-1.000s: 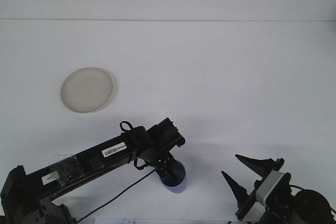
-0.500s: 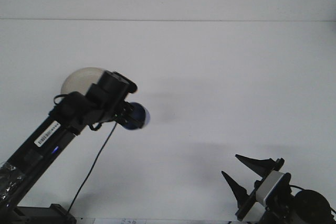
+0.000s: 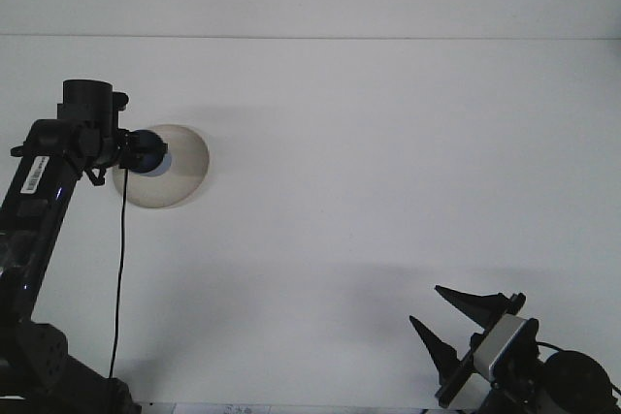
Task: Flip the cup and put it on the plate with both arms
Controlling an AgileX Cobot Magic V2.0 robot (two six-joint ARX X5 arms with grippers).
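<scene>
Cup [image 3: 153, 154] in left hand [image 3: 146, 153] overlaps plate [image 3: 179, 176] rim.

A plain white tabletop [image 3: 369, 172] filled nearly the whole front view, its far edge running as a thin straight line across the upper part, with a white wall above it. The only thing that lay directly on it was a round, pale, shallow plate [image 3: 184, 176], set on the left side about midway back. Soft grey shadows fell on the surface beside the plate and toward the near right.
</scene>
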